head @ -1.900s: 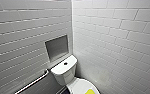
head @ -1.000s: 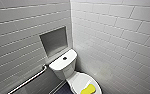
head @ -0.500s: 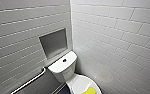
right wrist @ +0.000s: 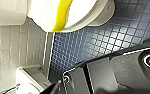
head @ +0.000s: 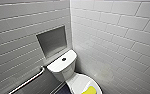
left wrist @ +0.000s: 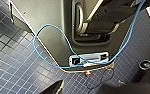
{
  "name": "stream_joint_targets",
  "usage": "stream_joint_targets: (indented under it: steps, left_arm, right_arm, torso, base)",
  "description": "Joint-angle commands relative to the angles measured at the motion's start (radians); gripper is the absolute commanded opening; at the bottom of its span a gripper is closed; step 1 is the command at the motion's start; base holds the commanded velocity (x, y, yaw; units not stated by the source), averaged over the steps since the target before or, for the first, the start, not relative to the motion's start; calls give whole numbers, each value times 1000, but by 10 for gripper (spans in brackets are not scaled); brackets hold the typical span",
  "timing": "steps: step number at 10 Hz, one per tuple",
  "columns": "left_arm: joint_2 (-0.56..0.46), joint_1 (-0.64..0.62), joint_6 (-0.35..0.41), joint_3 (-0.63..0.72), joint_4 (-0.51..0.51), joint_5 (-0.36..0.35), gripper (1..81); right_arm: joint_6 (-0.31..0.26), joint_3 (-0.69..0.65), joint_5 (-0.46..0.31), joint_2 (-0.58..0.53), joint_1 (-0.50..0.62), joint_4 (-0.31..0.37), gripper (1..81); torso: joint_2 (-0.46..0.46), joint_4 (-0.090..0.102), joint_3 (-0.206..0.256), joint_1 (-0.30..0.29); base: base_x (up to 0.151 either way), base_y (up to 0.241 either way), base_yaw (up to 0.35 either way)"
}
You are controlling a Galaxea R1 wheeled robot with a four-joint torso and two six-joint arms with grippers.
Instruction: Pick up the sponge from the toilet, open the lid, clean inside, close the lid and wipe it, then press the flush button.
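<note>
The white toilet (head: 66,72) stands in the corner of the tiled room, in the lower middle of the head view. Its tank top carries the small dark flush button (head: 63,59). The lid (head: 78,83) is down, and the yellow sponge (head: 89,90) lies on it at the picture's lower edge. The right wrist view looks down at the blue floor and the toilet (right wrist: 91,12) from above, with the sponge (right wrist: 61,15) as a yellow band on top. Neither gripper holds anything; both stand open, away from the toilet.
A metal grab rail (head: 28,80) runs along the left wall below a recessed niche (head: 52,41). White tiled walls close in on both sides. Blue mosaic floor (right wrist: 96,42) surrounds the bowl. A grey box-like object (right wrist: 28,77) stands by the wall. A blue cable (left wrist: 41,32) loops over the robot's base.
The whole head picture has shifted as the camera moved; the toilet shows nearer and the sponge is still in the frame. Nothing in the room has moved.
</note>
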Motion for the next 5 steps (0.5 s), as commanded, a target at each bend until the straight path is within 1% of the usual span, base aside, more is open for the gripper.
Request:
stream_joint_targets:
  steps: [1,4,5]
  left_arm:
    - [-5,15,8,2,1,70,811]
    - [4,15,8,-6,1,70,811]
    - [5,15,8,-6,1,70,811]
  right_arm:
    - [16,5,-85,-20,126,24,811]
    - [24,3,-91,-5,208,47,811]
    - [24,-4,-111,9,235,59,811]
  torso:
    - [-96,0,-89,62]
    - [-206,0,-193,133]
    - [-247,0,-231,159]
  base:
    - [0,0,0]
    - [0,0,0]
    - [0,0,0]
